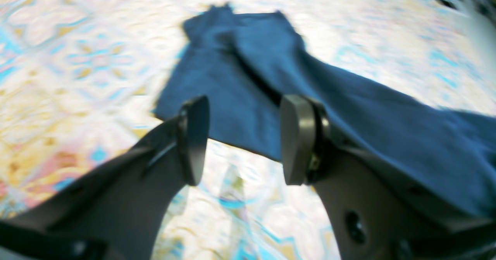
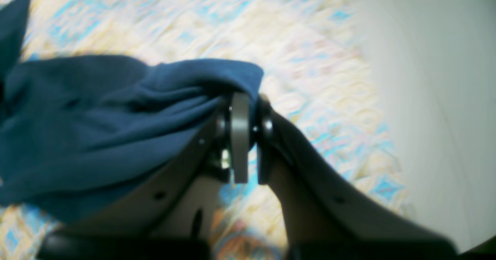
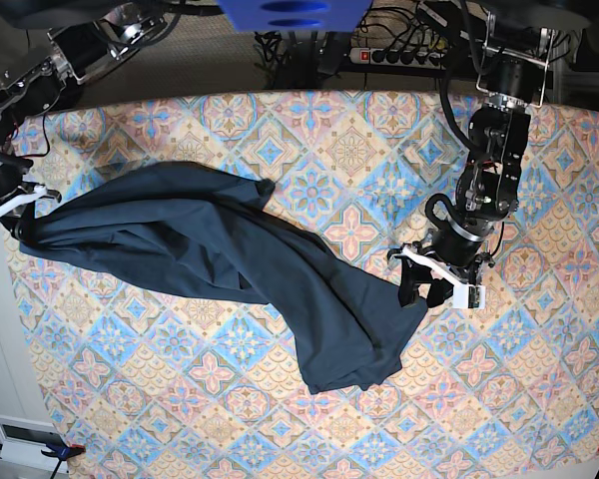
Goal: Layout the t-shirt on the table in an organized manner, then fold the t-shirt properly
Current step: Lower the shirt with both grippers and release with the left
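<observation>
The t-shirt [image 3: 230, 264] lies crumpled across the table [image 3: 539, 379]. The right gripper [image 2: 248, 136] pinches its cloth at the table's edge; the left gripper [image 1: 242, 140] hangs wide over its other end.

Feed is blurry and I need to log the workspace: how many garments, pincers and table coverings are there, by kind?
T-shirt: 1, dark navy
Pincers: 2, left pincer open, right pincer shut on the t-shirt
Table cloth, patterned: 1
Total: 4
</observation>
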Controlling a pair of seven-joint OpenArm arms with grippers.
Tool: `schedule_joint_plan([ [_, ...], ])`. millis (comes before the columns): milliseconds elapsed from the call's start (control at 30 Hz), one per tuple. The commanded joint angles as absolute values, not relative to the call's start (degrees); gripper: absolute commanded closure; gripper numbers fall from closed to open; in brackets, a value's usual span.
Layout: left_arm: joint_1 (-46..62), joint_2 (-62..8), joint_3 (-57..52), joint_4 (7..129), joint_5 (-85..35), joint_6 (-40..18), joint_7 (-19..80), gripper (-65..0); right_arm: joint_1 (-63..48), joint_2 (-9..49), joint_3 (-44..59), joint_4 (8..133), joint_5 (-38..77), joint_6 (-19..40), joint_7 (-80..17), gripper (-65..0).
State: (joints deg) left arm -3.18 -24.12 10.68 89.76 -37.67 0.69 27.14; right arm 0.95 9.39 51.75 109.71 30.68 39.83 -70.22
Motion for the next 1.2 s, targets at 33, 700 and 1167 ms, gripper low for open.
schedule_joint_plan([
  [33, -6.20, -24.75, 10.33, 87.69, -37.76, 0.48, 25.80, -29.5, 1.98, 9.98, 51.74, 110.55, 27.47, 40.00, -66.77, -0.3],
  [700, -23.34, -22.46, 27.30, 62.29, -37.49, 0.22, 25.71, -29.7, 3.56, 8.66, 51.74, 110.55, 19.91, 40.00, -65.19, -0.2],
  [1167, -24.57, -22.46, 30.11, 57.63, -37.49, 0.31, 25.54, -29.1, 3.47, 6.99, 51.74, 110.55, 19.91, 40.00, -65.19, -0.2],
])
